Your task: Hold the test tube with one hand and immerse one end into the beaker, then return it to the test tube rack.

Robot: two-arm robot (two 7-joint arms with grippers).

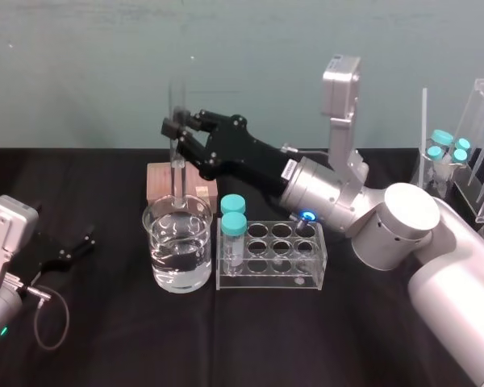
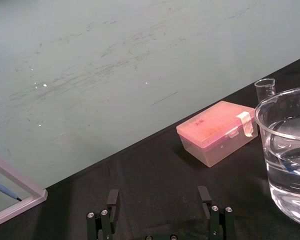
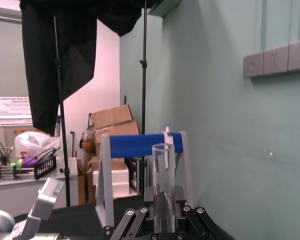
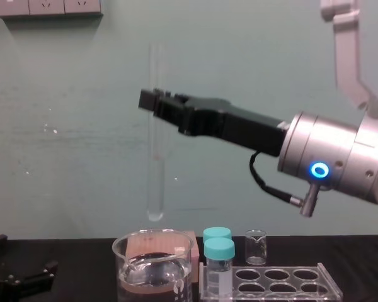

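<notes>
— What sits nearest the robot?
— The left gripper (image 1: pixel 79 246), low over the black tabletop (image 1: pixel 306 347) at the left edge. Its black fingers are spread wide with nothing between them.
— And past it?
— A wide clear glass beaker (image 1: pixel 156 242) with a pouring spout, partly filled with clear liquid. Just beside it on the right is a low clear acrylic test tube rack (image 1: pixel 308 276) with two rows of round holes. Two teal-capped vials (image 1: pixel 233 228) stand at the end nearest the beaker, and the remaining holes stand open.
— Where is the tube?
— The long, thin clear glass test tube (image 4: pixel 155 157) hangs upright over the beaker, its rounded end just above the rim and clear of the liquid. The matte black right gripper (image 4: pixel 152 100) is clamped on its upper half.
— Room around it?
— Open air on every side. Behind the beaker sit a pink lidded plastic box (image 2: pixel 217 132) and a tiny narrow clear beaker (image 4: pixel 256 246), then the pale green wall (image 4: pixel 69 126).
</notes>
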